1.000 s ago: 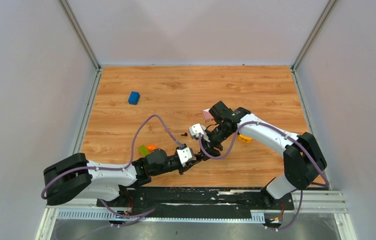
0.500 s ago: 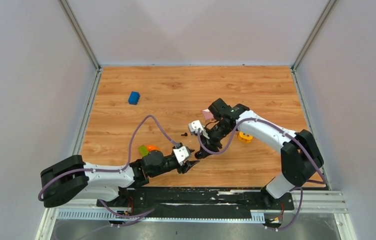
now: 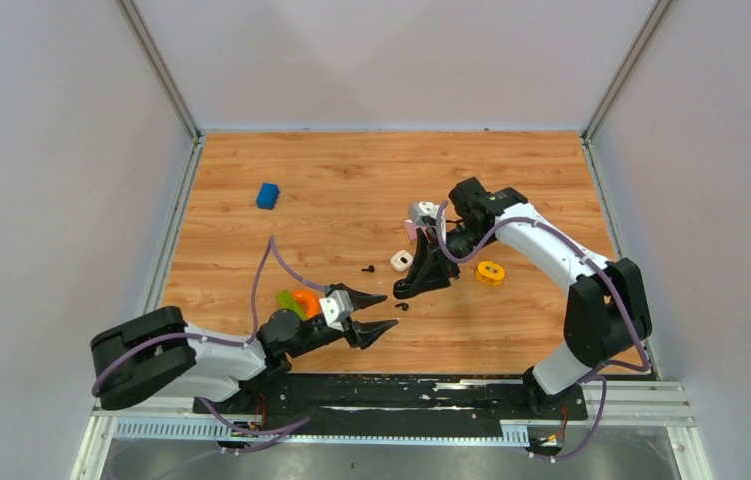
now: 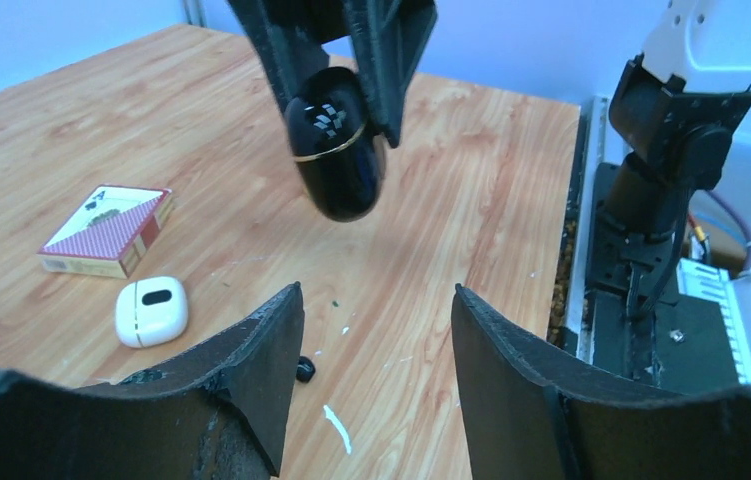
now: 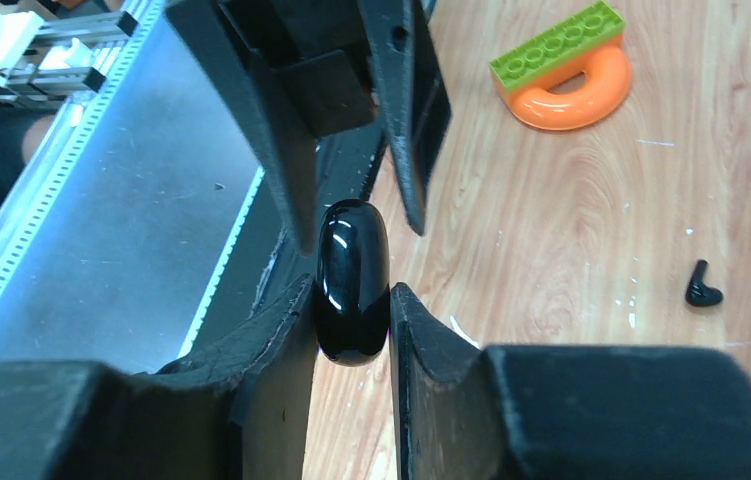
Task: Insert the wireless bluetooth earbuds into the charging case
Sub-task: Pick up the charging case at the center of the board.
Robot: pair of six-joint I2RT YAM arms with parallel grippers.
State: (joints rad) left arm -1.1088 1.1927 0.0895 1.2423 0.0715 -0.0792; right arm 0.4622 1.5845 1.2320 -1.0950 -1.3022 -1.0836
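The left gripper is now open and back at the lower left. Only the right gripper squeezes the black charging case, mid-picture. The earbuds lie on the table nearby, not in yet.

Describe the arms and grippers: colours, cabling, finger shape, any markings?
Both match: white link shells on the left arm and right arm, with black joint housings. A purple cable loops loosely along each. The left gripper and right gripper have matte black, tapered fingers ahead of a small white block. No markings readable.
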